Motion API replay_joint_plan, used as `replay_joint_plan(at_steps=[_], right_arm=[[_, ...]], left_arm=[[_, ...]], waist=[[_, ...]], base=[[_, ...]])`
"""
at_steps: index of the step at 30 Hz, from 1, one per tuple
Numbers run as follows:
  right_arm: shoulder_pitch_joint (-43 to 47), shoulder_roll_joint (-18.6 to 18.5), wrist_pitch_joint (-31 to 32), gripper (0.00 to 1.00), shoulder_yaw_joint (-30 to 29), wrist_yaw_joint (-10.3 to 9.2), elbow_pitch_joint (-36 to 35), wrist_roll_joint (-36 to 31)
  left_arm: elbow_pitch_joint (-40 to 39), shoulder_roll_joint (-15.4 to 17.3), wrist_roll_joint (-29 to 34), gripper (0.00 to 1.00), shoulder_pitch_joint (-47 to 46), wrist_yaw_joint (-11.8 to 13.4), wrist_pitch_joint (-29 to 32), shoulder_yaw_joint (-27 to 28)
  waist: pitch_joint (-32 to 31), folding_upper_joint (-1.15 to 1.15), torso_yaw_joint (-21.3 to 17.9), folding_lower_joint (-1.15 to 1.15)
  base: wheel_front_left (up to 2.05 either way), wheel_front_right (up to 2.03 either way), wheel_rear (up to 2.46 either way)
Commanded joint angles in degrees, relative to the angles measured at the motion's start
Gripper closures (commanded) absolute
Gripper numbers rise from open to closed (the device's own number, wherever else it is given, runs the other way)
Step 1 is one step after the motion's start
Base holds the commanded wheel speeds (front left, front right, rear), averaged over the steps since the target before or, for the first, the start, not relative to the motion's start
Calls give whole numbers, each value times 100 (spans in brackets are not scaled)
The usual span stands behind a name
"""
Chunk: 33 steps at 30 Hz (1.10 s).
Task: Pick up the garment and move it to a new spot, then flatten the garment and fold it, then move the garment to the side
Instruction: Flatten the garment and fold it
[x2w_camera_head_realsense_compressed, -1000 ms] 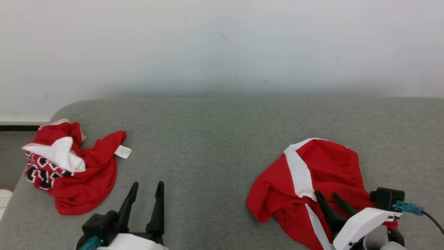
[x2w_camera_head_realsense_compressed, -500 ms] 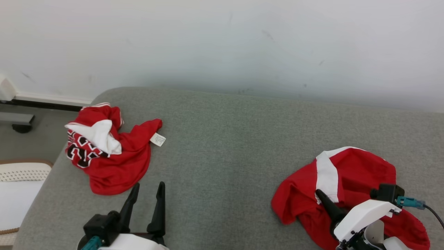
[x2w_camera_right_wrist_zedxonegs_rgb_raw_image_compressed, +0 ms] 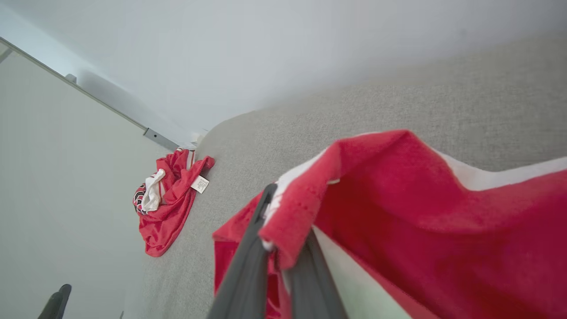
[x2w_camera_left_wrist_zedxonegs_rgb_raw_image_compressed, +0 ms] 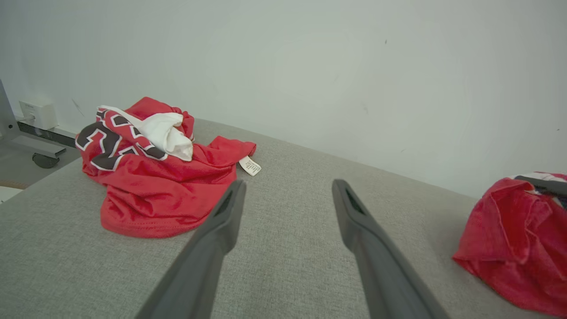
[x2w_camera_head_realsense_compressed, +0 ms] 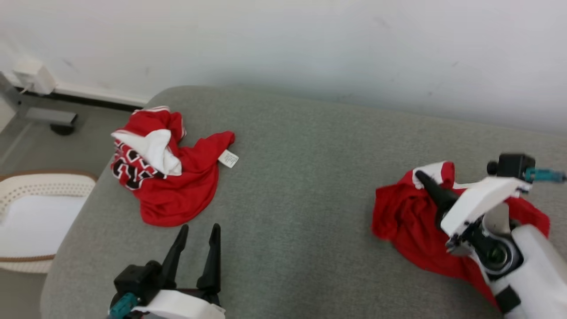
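The garment [x2w_camera_head_realsense_compressed: 403,221] is red with a white stripe and lies bunched at the right of the grey cushioned surface [x2w_camera_head_realsense_compressed: 292,177]. My right gripper [x2w_camera_head_realsense_compressed: 421,176] is shut on its upper edge, which it holds lifted while the rest still rests on the surface. In the right wrist view the red and white cloth [x2w_camera_right_wrist_zedxonegs_rgb_raw_image_compressed: 398,199] drapes over my right gripper [x2w_camera_right_wrist_zedxonegs_rgb_raw_image_compressed: 283,208], pinched between the two fingers. My left gripper [x2w_camera_head_realsense_compressed: 199,230] stands open at the lower left with nothing in it. The left wrist view shows that gripper [x2w_camera_left_wrist_zedxonegs_rgb_raw_image_compressed: 288,186] above bare grey fabric, with the garment [x2w_camera_left_wrist_zedxonegs_rgb_raw_image_compressed: 509,239] far to its right.
A second red jersey [x2w_camera_head_realsense_compressed: 172,186] with black and white lettering and a white tag lies crumpled at the surface's far left [x2w_camera_left_wrist_zedxonegs_rgb_raw_image_compressed: 150,186] [x2w_camera_right_wrist_zedxonegs_rgb_raw_image_compressed: 166,212]. A white perforated basket [x2w_camera_head_realsense_compressed: 40,195] stands on the floor past the left edge. A pale wall runs behind.
My right gripper went from open to shut on the garment's striped edge and raised it, bunching the cloth. The head camera turned, shifting the whole picture. The left gripper stayed open.
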Motion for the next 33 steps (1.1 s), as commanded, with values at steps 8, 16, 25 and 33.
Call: replay_joint_plan(at_steps=[8,16,25,33], right_arm=[[-1238,192,611,77,-48,-10,1319,-168],[-1436,433,604,0,281,-9,1573,-62],[-653,-105,28,0,829,-10,110,42],[463,-932,-1412,0,823,-9,-1375,-402]], left_arm=[[4,16,-271,0,-250,84,-3,-259],[69,18,-253,0,-300,147,-3,-305],[91,17,0,0,-115,86,-3,-38],[19,19,157,0,5,29,-3,213]], waist=[[396,0,525,0],[283,0,317,0],[-99,0,-524,0],[-278,0,-1220,0]], base=[[0,0,0],[0,0,0],[0,0,0],[0,0,0]])
